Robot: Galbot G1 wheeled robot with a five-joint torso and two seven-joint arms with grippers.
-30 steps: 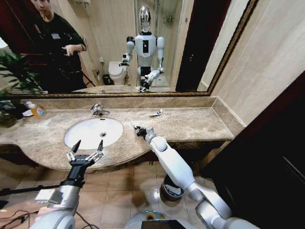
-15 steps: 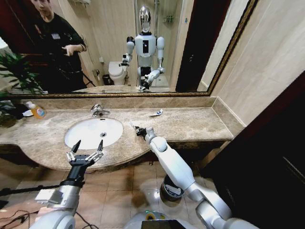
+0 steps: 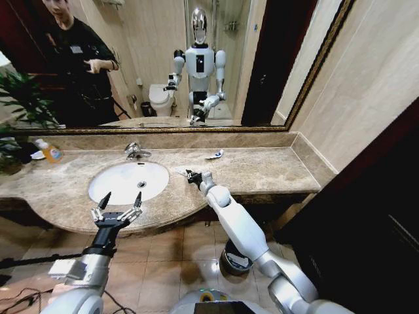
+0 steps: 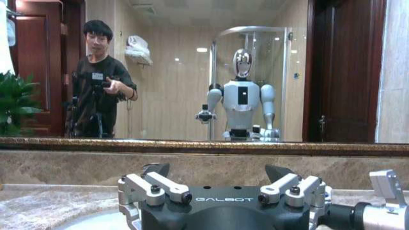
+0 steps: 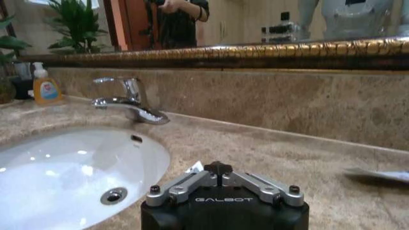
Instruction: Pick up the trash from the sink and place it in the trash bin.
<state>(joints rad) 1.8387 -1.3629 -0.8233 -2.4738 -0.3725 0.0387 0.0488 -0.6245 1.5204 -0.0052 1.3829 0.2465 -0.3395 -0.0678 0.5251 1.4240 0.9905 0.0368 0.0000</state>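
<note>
The white oval sink [image 3: 118, 186] is set in the marble counter, and its basin [image 5: 45, 177] holds no items that I can see. My right gripper [image 3: 190, 176] is just right of the sink over the counter, shut and empty next to a small white wrapper [image 3: 180, 171], a piece of trash whose corner [image 5: 193, 167] sticks out beside the fingertips. Another white and blue sachet [image 3: 215, 155] lies on the counter farther back. The dark trash bin [image 3: 230, 261] stands on the floor under my right arm. My left gripper [image 3: 118, 208] hangs open at the counter's front edge.
A chrome faucet [image 3: 136, 152] stands behind the sink. An orange soap bottle sits at the far left next to a plant. A mirror runs along the back wall. The counter ends at a wall on the right.
My right gripper has risen slightly. The left arm has not moved.
</note>
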